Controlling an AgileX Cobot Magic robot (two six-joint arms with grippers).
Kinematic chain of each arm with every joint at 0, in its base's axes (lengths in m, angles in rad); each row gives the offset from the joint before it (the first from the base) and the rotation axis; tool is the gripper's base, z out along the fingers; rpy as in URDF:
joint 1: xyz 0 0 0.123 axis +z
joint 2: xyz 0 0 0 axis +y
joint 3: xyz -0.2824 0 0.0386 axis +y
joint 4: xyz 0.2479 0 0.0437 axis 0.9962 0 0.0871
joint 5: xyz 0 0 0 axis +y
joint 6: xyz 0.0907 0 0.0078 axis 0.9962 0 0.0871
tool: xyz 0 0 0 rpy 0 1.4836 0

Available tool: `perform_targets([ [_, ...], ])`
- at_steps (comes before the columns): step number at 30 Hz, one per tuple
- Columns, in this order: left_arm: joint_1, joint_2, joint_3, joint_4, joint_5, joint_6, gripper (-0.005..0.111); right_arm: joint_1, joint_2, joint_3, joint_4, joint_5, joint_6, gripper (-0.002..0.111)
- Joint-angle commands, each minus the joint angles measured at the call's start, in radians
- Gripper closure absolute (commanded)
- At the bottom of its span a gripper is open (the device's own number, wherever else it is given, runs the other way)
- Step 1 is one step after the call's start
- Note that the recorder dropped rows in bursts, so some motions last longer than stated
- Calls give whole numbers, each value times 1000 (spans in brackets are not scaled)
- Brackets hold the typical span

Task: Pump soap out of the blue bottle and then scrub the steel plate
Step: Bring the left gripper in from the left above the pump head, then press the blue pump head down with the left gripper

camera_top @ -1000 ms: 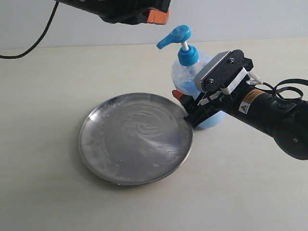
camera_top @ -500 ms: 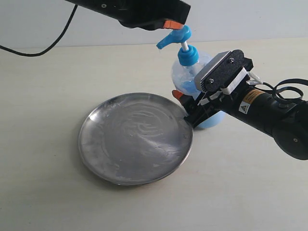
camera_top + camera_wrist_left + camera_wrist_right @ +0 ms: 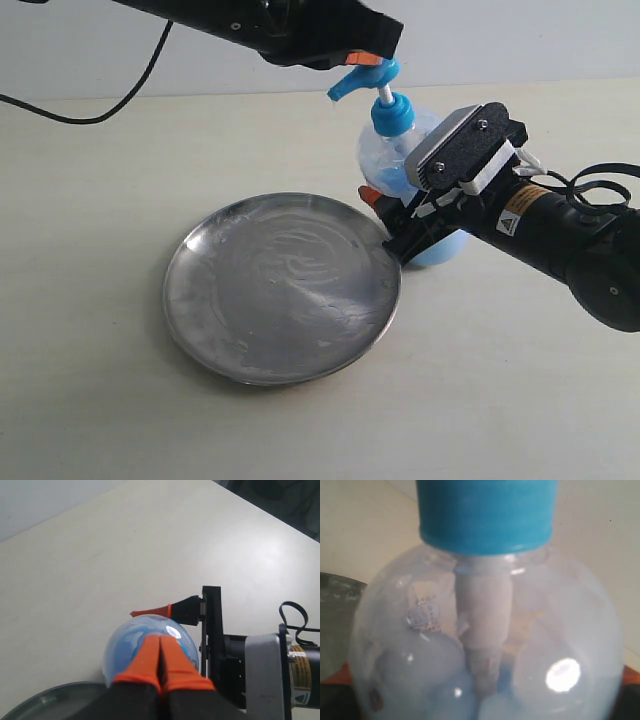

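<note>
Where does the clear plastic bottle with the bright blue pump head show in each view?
Exterior view: the clear bottle with blue pump head stands right of centre, beside the round shiny steel plate.
Left wrist view: its dome, seen from above, partly behind the left gripper.
Right wrist view: it fills the picture.
Shared landmark: that steel plate, beside it throughout.

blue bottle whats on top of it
The bottle carries its blue pump head. The left tool, orange fingertips shut, sits right over the head. In the left wrist view it hides the head, so contact cannot be confirmed.
</note>
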Motion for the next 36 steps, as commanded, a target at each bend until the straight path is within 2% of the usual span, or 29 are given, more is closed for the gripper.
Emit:
perform_targets([
  [1,-3,10,-3,-3,-3,0,107,2,-7,-8,-7,-21,-12,108],
  [36,-3,49,-3,1,147,-4,107,2,-7,-8,-66,-21,28,108],
])
